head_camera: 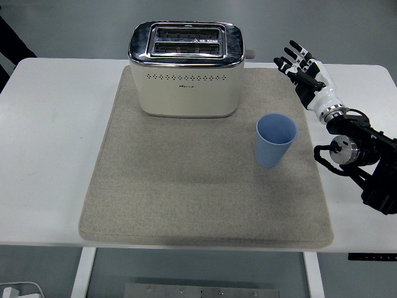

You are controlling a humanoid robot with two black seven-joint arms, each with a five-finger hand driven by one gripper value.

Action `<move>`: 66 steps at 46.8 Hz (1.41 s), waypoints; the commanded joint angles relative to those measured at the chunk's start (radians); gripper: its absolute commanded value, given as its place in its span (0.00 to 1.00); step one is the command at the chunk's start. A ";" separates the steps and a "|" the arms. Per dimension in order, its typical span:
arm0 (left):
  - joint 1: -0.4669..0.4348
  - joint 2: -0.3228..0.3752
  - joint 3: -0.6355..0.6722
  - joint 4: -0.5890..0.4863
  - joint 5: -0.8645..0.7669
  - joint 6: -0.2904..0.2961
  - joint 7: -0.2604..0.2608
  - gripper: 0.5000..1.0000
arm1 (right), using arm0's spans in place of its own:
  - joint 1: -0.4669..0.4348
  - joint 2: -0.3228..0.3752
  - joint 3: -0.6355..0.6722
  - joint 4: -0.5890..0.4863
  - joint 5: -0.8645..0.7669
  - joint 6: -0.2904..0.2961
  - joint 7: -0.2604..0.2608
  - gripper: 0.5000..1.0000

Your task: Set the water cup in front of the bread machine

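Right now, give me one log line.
right hand: open, empty, right of toaster | blue cup: upright on mat, ungrasped

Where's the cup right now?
Head view: the cup stands upright on the mat's right side, right of and nearer than the toaster.

lab: bare white table (56,155), grey floor (347,31).

Toaster (186,69) stands on the mat (186,192), at the mat's far edge, left of centre. Cup (276,140) upright on the mat, nearer than the toaster and to its right, apart from it. Right hand (306,77) right of the toaster, beyond the cup, over the mat's right edge; appears to be raised off the table (49,155). Mat lies on the table.
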 commanded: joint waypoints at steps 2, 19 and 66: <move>0.000 0.000 0.000 0.000 -0.001 0.000 -0.001 1.00 | 0.000 0.000 0.000 0.000 -0.001 0.011 0.000 0.84; 0.000 0.000 0.000 0.000 0.001 0.000 -0.001 1.00 | 0.005 -0.012 0.000 0.000 -0.001 0.014 0.009 0.84; 0.000 0.000 0.000 0.000 0.001 0.000 0.000 1.00 | 0.009 -0.119 0.021 0.120 -0.014 -0.014 0.014 0.84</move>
